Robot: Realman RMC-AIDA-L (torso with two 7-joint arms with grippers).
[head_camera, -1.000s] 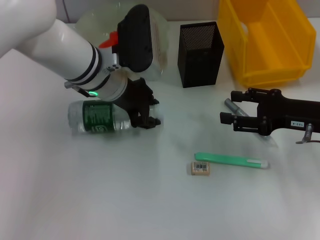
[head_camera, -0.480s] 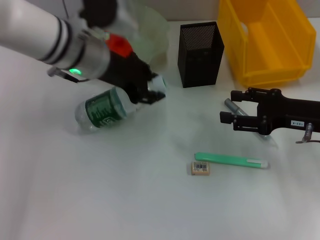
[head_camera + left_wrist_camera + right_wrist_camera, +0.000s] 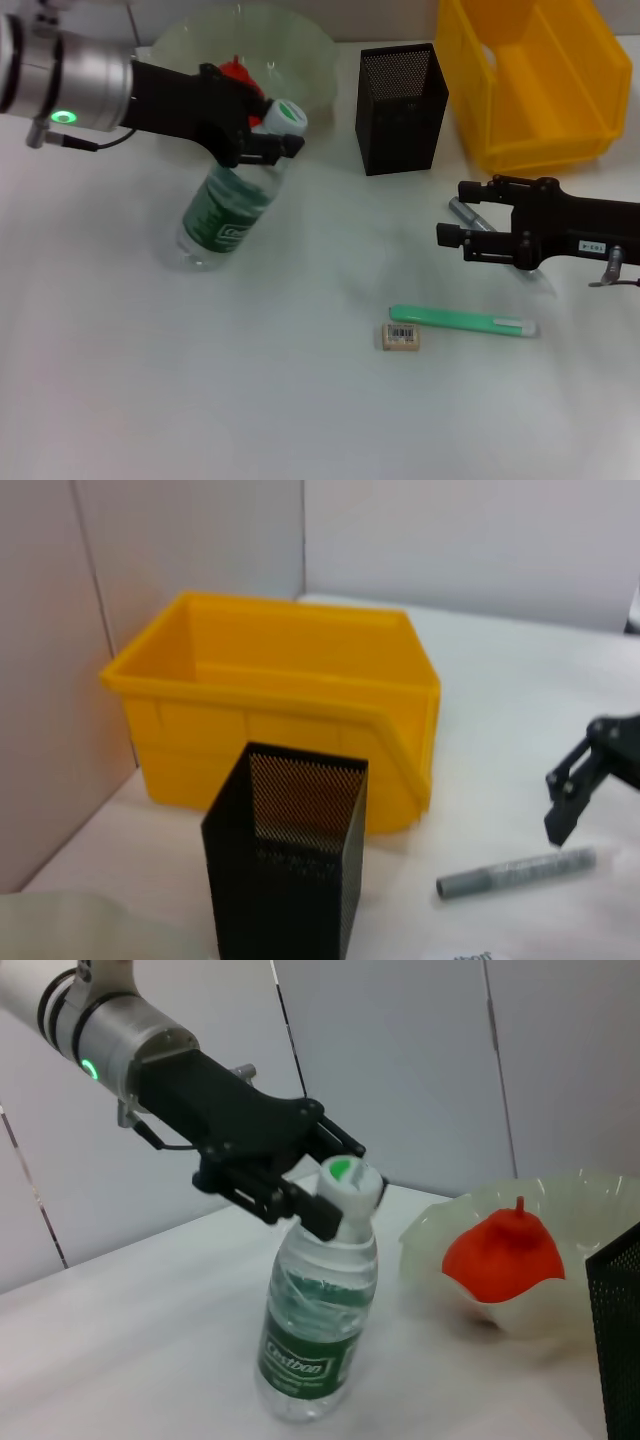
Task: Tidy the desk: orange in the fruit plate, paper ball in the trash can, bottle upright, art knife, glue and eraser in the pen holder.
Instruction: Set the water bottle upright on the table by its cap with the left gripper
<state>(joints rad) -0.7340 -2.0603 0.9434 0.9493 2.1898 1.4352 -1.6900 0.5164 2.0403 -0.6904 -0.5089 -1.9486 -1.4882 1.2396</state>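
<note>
The bottle (image 3: 226,212) leans steeply on the desk (image 3: 200,380), base down and cap toward the fruit plate (image 3: 190,45). My left gripper (image 3: 268,140) is shut on its neck just under the cap; the right wrist view shows that gripper (image 3: 305,1200) clamped on the bottle (image 3: 318,1345). The orange (image 3: 238,76) lies in the fruit plate. My right gripper (image 3: 455,214) stands open above the grey art knife (image 3: 468,216). The green glue stick (image 3: 460,321) and the eraser (image 3: 401,337) lie on the desk. The paper ball is out of view.
The black mesh pen holder (image 3: 401,106) stands between the fruit plate and the yellow trash can (image 3: 530,85) at the back right. The left wrist view shows the trash can (image 3: 290,685), the pen holder (image 3: 288,855) and the art knife (image 3: 515,872).
My left gripper has swung up and back with the bottle's neck, bringing the bottle from lying flat to a steep lean on its base. The right arm has not moved.
</note>
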